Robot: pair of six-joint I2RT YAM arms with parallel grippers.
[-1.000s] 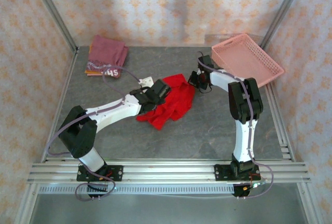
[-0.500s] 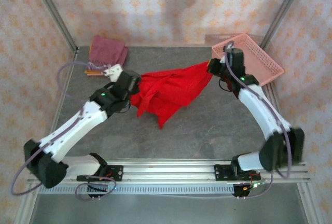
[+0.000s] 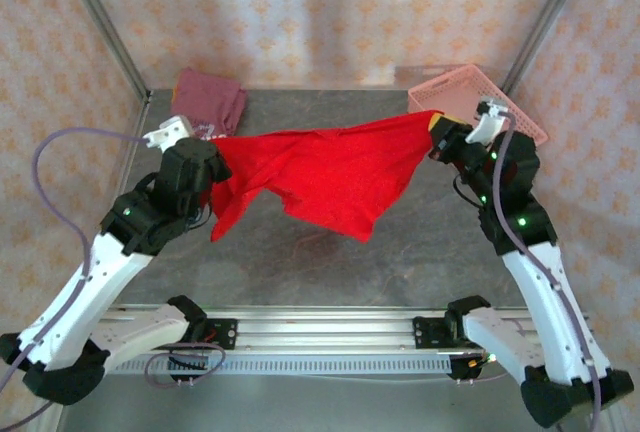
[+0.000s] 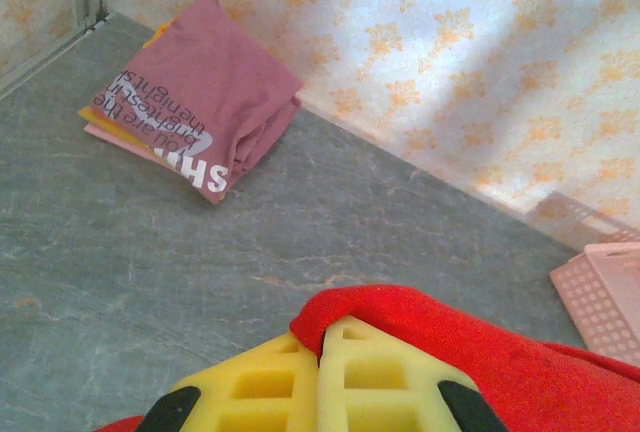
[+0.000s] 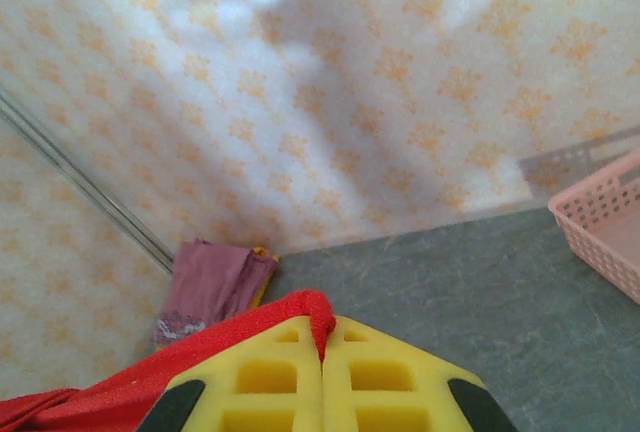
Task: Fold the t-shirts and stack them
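Red t-shirt (image 3: 320, 177), spread aloft: left gripper (image 4: 320, 352) clamped together on its 9 o'clock corner; right gripper (image 5: 322, 349) likewise, 3 o'clock corner.

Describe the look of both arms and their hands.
Left arm and right arm: white links, black joints, small green lights, a lilac cable along each. Left hand and right hand: yellow fingers with square cut-outs, black at the base.

The red t-shirt (image 3: 320, 177) is plain bright red. The folded shirt (image 4: 200, 92) is maroon-pink with white lettering, over an orange shirt (image 4: 97, 117). The basket (image 3: 452, 82) is pale pink lattice. The bench (image 3: 400, 252) is mottled grey. The walls (image 3: 300, 12) are cream with an orange floral print. The left hand (image 4: 319, 340) and right hand (image 5: 322, 340) have yellow pads.
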